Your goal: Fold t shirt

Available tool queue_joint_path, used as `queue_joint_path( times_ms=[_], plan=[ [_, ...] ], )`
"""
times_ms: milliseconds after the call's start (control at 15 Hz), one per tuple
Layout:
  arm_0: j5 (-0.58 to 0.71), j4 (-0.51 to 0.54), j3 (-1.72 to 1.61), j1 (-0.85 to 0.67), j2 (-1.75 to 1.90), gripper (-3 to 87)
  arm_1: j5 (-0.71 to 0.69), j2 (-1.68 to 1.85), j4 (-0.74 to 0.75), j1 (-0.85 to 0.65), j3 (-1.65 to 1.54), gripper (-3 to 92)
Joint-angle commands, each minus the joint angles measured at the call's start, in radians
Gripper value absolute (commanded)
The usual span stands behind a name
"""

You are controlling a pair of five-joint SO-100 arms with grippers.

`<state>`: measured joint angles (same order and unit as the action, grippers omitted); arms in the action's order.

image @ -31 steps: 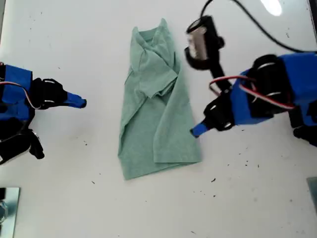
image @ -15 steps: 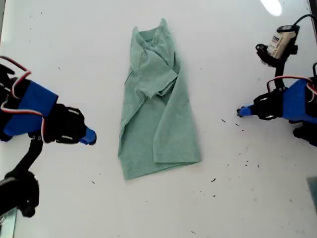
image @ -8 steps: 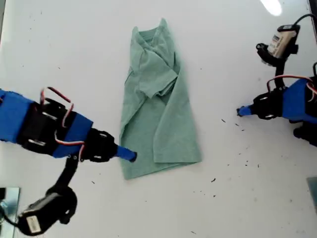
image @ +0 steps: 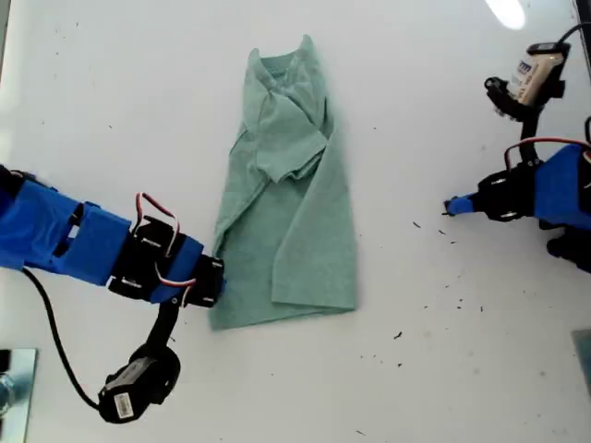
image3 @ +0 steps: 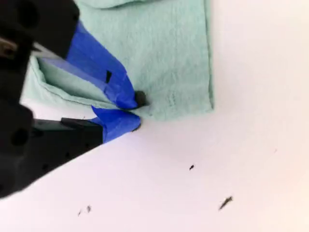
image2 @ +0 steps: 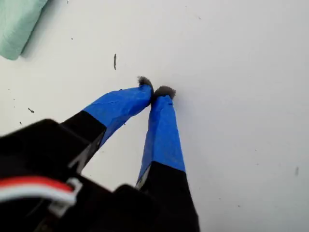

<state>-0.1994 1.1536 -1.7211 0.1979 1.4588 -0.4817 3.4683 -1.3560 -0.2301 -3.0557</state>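
Note:
The pale green t shirt [image: 295, 212] lies on the white table [image: 443, 369], collar toward the far edge, its sides folded inward into a long strip. My second gripper [image: 212, 288] comes in from the exterior view's left and meets the hem corner nearest it. In the second wrist view this second gripper [image3: 136, 112] is shut on the t shirt [image3: 169, 48] hem, one blue finger above the cloth and one below. My first gripper [image: 450, 207] hovers shut over bare table at the exterior view's right, well away from the cloth. The first wrist view shows this first gripper [image2: 155, 89] holding nothing, and only a corner of the t shirt [image2: 17, 24].
Small dark specks [image: 398, 335] dot the table near the front. A metal object [image: 11, 388] sits at the exterior view's lower left corner. The wrist camera [image: 138, 383] of the second arm hangs on its cable below that arm.
The second arm swept in from the exterior view's left and closed on the shirt's hem corner. The lower part of the shirt shifted toward that side. The first arm drew back and stayed still.

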Motion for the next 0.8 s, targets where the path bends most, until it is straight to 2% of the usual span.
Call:
queue_joint_path(
  times_ms=[0, 133, 267, 400, 467, 533, 600, 733],
  plan=[
    [-0.014, 0.155, -0.043, -0.037, 0.298, -0.3, -0.003, 0.015, -0.003, 0.008, -0.041, 2.8],
    [-0.003, 0.264, 0.005, -0.063, 0.393, -0.3, -0.006, 0.017, -0.003, 0.005, -0.041, 2.8],
    [0.025, 0.290, 0.094, -0.081, 0.370, -0.3, -0.003, 0.017, -0.003, 0.009, -0.041, 2.8],
    [0.107, 0.299, 0.402, -0.084, 0.135, -0.3, -0.005, 0.017, -0.003, 0.008, -0.041, 2.8],
    [0.173, 0.310, 0.658, -0.084, -0.058, -0.3, -0.005, 0.017, -0.003, 0.008, -0.041, 2.8],
    [0.230, 0.296, 0.900, -0.084, -0.238, -0.3, -0.003, 0.017, -0.003, 0.009, -0.041, 2.8],
    [0.267, 0.170, 0.893, -0.103, -0.282, -0.3, -0.002, 0.017, -0.003, 0.009, -0.041, 2.8],
    [0.337, 0.009, 0.890, -0.155, -0.373, -0.2, 0.005, 0.017, -0.003, 0.011, -0.041, 2.8]
  ],
)
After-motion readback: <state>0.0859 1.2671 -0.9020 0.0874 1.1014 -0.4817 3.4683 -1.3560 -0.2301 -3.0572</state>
